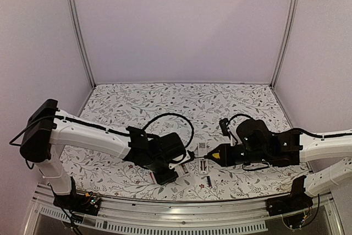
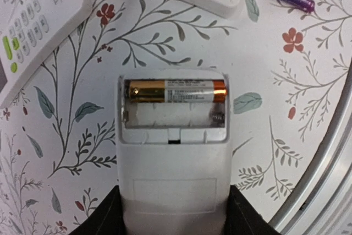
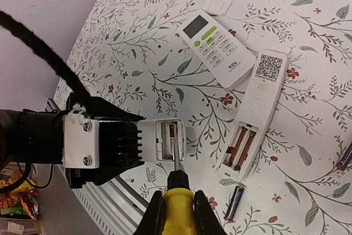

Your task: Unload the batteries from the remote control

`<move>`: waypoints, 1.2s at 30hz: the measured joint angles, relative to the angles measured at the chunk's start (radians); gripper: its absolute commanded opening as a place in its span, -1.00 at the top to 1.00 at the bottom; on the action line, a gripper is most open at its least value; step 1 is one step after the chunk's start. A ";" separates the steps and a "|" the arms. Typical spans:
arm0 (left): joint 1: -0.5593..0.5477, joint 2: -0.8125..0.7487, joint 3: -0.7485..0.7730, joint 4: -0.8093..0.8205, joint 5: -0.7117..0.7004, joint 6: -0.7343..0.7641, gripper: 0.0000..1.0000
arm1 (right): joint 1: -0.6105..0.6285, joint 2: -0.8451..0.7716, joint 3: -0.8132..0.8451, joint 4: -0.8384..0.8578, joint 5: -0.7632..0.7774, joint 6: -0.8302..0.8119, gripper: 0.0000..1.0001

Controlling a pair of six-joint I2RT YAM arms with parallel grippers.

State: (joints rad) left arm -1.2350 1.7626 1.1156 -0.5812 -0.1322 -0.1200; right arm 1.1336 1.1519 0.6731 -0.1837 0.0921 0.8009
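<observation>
My left gripper (image 2: pixel 173 216) is shut on a white remote control (image 2: pixel 173 158), held back side up with its battery bay open. One gold-and-black battery (image 2: pixel 175 91) lies in the far slot, and the near slot is bare. My right gripper (image 3: pixel 177 213) is shut on a yellow-handled tool (image 3: pixel 177 205). In the right wrist view the tool's metal tip lies over the held remote's open bay (image 3: pixel 170 140). The tip does not show in the left wrist view. In the top view the two grippers (image 1: pixel 175 164) (image 1: pixel 217 154) meet at the table's front middle.
A long white remote (image 3: pixel 264 89) lies face down with its open bay (image 3: pixel 240 147) empty. A button-side-up remote (image 3: pixel 217 50) and a small white cover (image 3: pixel 217 6) lie beyond it. A loose dark blue battery (image 3: pixel 235 202) rests near the metal table edge (image 3: pixel 118 196).
</observation>
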 measured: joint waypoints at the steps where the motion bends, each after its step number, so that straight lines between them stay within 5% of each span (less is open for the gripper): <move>1: -0.010 0.000 -0.009 0.007 -0.007 0.021 0.43 | 0.000 0.008 0.000 0.003 -0.007 0.000 1.00; 36: -0.041 0.024 -0.034 0.067 -0.016 0.146 0.45 | 0.019 0.200 0.008 0.061 -0.120 0.024 1.00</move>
State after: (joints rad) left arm -1.2762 1.7866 1.0813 -0.5144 -0.1482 0.0261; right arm 1.1530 1.3518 0.6807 -0.1230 -0.0280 0.8249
